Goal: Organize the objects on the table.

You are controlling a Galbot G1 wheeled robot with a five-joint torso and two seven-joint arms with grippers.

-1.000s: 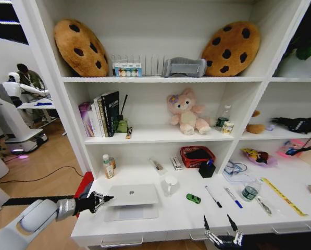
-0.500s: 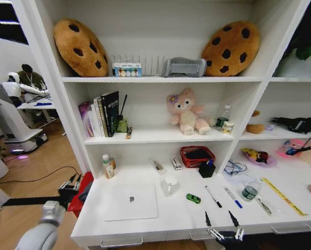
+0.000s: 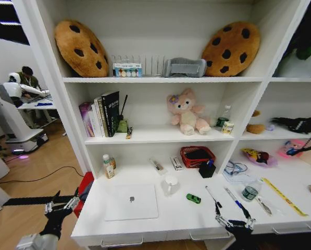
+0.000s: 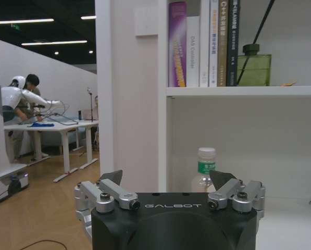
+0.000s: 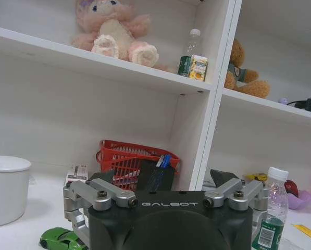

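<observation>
Two grippers hang with fingers spread, neither holding anything; the left gripper [image 3: 59,204] sits off the table's [image 3: 176,221] left end, the right gripper [image 3: 233,223] over the front edge just beside the pens [image 3: 213,196]; the laptop [image 3: 131,201] lies closed near the front left, the toy car [image 3: 193,198] between it and the pens; judged, a pen is next, needing a low, narrow pinch.

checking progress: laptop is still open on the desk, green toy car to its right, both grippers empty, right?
Not quite: the laptop lies closed, lid down, as the head view shows. The rest holds: the green toy car sits to its right on the desk, and the left gripper and right gripper are empty.
</observation>
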